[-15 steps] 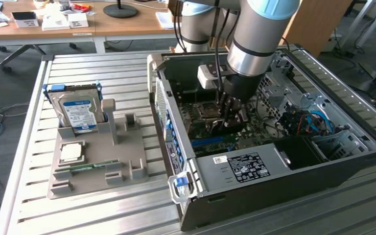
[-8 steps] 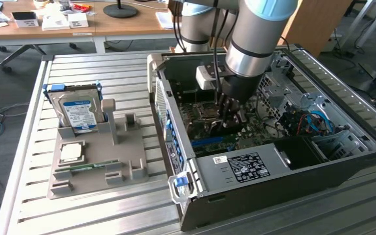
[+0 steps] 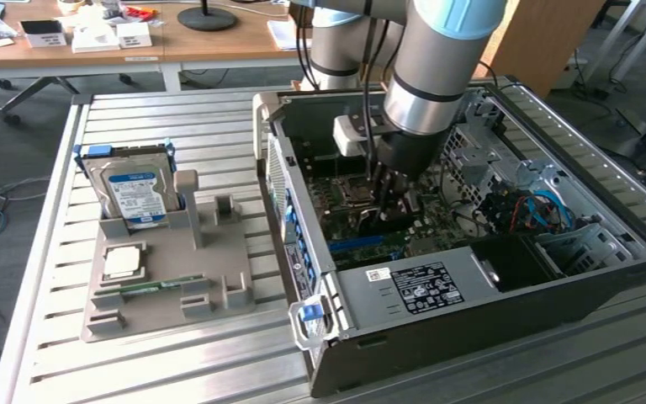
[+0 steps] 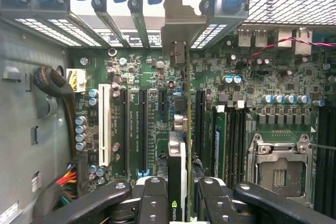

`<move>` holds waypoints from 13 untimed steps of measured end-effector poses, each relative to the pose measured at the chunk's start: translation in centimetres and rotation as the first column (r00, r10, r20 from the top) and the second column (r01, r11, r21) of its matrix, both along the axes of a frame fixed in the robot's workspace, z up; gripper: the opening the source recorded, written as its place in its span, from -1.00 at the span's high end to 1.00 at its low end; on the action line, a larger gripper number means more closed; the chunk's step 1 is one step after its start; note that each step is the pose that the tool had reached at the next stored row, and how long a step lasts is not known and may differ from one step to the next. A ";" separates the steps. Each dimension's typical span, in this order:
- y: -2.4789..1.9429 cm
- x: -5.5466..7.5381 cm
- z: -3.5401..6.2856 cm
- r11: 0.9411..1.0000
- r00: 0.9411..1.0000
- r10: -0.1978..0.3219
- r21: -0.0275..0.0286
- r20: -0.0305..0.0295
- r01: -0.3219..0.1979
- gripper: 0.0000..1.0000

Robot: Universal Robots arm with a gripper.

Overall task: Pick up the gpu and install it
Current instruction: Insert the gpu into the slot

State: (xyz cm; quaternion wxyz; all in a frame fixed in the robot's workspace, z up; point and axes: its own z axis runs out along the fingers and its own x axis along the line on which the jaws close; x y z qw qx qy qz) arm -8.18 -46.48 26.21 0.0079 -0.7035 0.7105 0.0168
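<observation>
My gripper (image 3: 392, 204) reaches down into the open computer case (image 3: 300, 252) and is shut on the gpu (image 3: 382, 220), a dark card held upright over the motherboard. In the wrist view the gpu (image 4: 177, 163) is seen edge-on between my black fingers (image 4: 152, 199), with the gripper (image 4: 181, 195) clamped on its sides. Its silver end bracket (image 4: 181, 22) lies against the case's rear slot wall. The card runs along the black expansion slots (image 4: 143, 129) on the green motherboard (image 4: 252, 77). I cannot tell whether its edge sits in a slot.
A grey holder (image 3: 166, 286) on the slatted table at the exterior view's left carries a hard drive (image 3: 132, 194), a processor chip (image 3: 121, 261) and a memory stick (image 3: 157, 287). Inside the case are the power supply (image 3: 424, 286), a processor socket (image 4: 278, 169) and cable bundles (image 4: 63, 98).
</observation>
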 end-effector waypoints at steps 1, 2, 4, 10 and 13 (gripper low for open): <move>0.00 0.0 0.00 1.000 1.000 0.000 0.000 0.000 0.000 0.47; 0.00 0.0 0.00 1.000 1.000 0.000 0.000 0.000 0.000 0.47; 0.01 -0.1 -0.07 1.000 1.000 0.000 0.000 0.000 0.000 0.47; 0.08 -0.4 -0.21 1.000 1.000 0.000 -0.001 0.000 0.000 0.47; 0.09 -0.6 -0.23 1.000 1.000 0.000 0.000 0.000 0.000 0.47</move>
